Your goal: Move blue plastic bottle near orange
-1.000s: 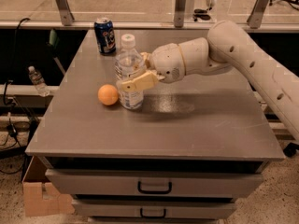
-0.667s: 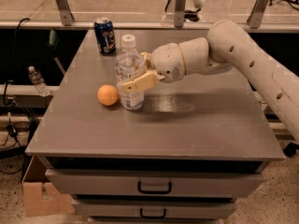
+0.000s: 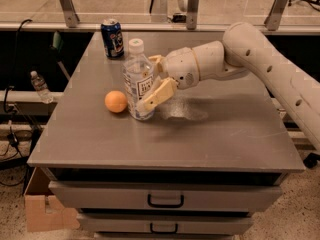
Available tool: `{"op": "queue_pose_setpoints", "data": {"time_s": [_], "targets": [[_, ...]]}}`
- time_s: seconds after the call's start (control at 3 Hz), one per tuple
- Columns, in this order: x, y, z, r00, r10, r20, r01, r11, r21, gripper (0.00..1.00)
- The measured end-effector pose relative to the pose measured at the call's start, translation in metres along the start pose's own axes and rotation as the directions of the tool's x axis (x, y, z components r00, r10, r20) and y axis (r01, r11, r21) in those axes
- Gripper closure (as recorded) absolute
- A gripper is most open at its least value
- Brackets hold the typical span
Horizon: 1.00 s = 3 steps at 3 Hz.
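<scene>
The blue plastic bottle (image 3: 138, 81), clear with a white cap and a dark label, stands upright on the grey table (image 3: 200, 134), just right of the orange (image 3: 116, 101). A small gap separates bottle and orange. My gripper (image 3: 152, 84) reaches in from the right and its fingers (image 3: 156, 96) sit on either side of the bottle, one in front and one behind, wide open.
A blue soda can (image 3: 113, 38) stands at the table's back left corner. A tiny clear bottle (image 3: 40, 86) sits on a ledge left of the table. Drawers (image 3: 165, 200) are below the top and a cardboard box (image 3: 45, 211) is on the floor.
</scene>
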<state>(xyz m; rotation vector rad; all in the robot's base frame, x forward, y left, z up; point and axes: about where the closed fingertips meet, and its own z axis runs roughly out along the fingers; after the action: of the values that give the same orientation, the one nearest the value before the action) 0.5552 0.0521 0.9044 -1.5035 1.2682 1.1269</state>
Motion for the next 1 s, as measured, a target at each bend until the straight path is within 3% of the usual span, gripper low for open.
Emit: {"op": "queue_pose_setpoints", "data": {"time_s": [0.33, 0.67, 1.0], "targets": [[-0.002, -0.012, -0.019, 1.000, -0.009, -0.013, 0.010, 0.9988, 0.048, 0.00], [-0.015, -0.033, -0.059, 0.998, -0.046, -0.035, 0.050, 0.9890, 0.139, 0.00], [-0.050, -0.050, -0.125, 0.992, -0.109, -0.069, 0.124, 0.9510, 0.283, 0.00]]}}
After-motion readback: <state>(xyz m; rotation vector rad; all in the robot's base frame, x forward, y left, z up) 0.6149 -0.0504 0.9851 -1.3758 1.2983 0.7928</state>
